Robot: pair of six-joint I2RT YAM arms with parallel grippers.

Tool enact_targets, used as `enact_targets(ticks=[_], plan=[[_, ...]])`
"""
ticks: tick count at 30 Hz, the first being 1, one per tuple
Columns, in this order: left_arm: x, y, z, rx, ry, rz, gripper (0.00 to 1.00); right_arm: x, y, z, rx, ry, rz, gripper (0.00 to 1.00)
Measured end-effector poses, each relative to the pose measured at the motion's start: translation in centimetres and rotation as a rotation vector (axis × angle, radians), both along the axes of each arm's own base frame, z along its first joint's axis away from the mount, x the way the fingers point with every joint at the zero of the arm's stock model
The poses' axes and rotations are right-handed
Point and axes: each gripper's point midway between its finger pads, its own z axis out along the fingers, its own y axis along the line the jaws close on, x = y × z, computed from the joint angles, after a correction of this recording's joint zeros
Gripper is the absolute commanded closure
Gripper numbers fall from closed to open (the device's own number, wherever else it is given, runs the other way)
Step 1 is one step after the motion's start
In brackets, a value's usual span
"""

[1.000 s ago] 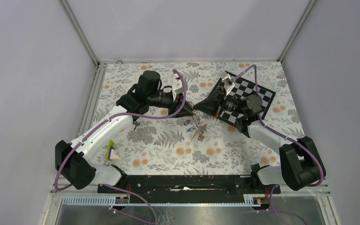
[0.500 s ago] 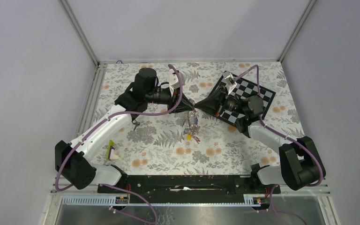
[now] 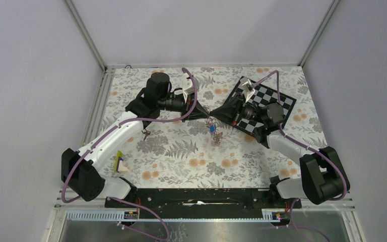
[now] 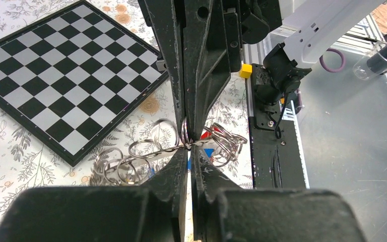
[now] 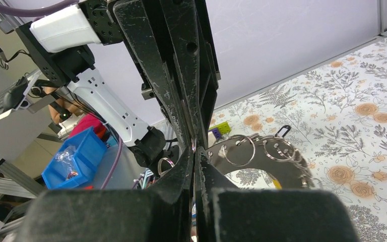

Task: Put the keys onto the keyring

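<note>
The two claws meet tip to tip above the flowered cloth, a little toward 12 o'clock from its middle. The right gripper comes in from the 3 o'clock side and is clenched on the small wire rings. The left gripper, coming from 9 o'clock, has its fingers drawn to a thin slit on the same bundle – it pinches a wire link just at the tips.

The keyring, a broad grey disc, hangs just beside the fingertips in the right wrist view, and several of the wire rings pass through it. The keys hang below the tips, off the cloth – a blue head and a red head show clearly.

The chequered board lies flat at 2 o'clock, under the right arm.
</note>
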Motion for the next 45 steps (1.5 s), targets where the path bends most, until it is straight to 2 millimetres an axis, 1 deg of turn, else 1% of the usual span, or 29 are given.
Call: enact_targets(ticks=[1,9,11,13,14,16,20,23,26,27,32,37,42,45], plan=[[0.0,0.0,0.0,-0.001,0.002,-0.004,1.0,0.0,0.0,0.0,-0.001,-0.005,-0.002,1.0],[-0.1,-0.1,-0.1,-0.002,0.017,-0.012,1.0,0.2,-0.1,-0.3,-0.011,-0.045,-0.013,1.0],[-0.1,0.0,-0.2,0.001,0.01,-0.013,1.0,0.3,-0.1,-0.4,-0.015,-0.056,-0.016,0.94],[-0.2,0.1,-0.5,0.011,-0.002,-0.019,1.0,0.2,0.0,-0.7,-0.025,-0.07,-0.011,0.83],[-0.2,0.1,-0.7,0.018,-0.006,-0.023,1.0,0.2,0.0,-0.8,-0.032,-0.074,-0.007,0.8],[-0.5,0.2,-1.2,0.041,-0.02,-0.037,1.0,0.1,0.1,-1.5,-0.054,-0.074,0.002,0.77],[-0.8,0.1,-2.2,0.112,-0.033,-0.076,1.0,-0.1,0.1,-2.5,-0.095,-0.082,0.022,0.76],[-1.0,0.1,-3.0,0.161,-0.039,-0.094,1.0,-0.3,0.2,-3.2,-0.126,-0.085,0.046,0.83],[-1.2,0.3,-3.6,0.199,-0.044,-0.1,1.0,-0.6,0.2,-3.9,-0.151,-0.092,0.068,0.98],[-1.2,0.4,-3.8,0.212,-0.041,-0.098,1.0,-0.7,0.2,-4.1,-0.158,-0.093,0.075,1.0],[-1.2,0.5,-4.3,0.239,-0.029,-0.104,1.0,-1.0,0.1,-4.4,-0.171,-0.109,0.09,1.0],[-0.9,0.2,-3.9,0.222,-0.035,-0.095,0.92,-1.1,0.1,-3.6,-0.147,-0.092,0.082,1.0],[-0.5,0.3,-3.0,0.154,-0.068,-0.054,0.84,-0.8,0.0,-2.7,-0.096,-0.055,0.04,1.0],[-0.3,0.3,-2.4,0.109,-0.074,-0.034,0.82,-0.7,-0.1,-1.9,-0.064,-0.044,0.022,1.0]])
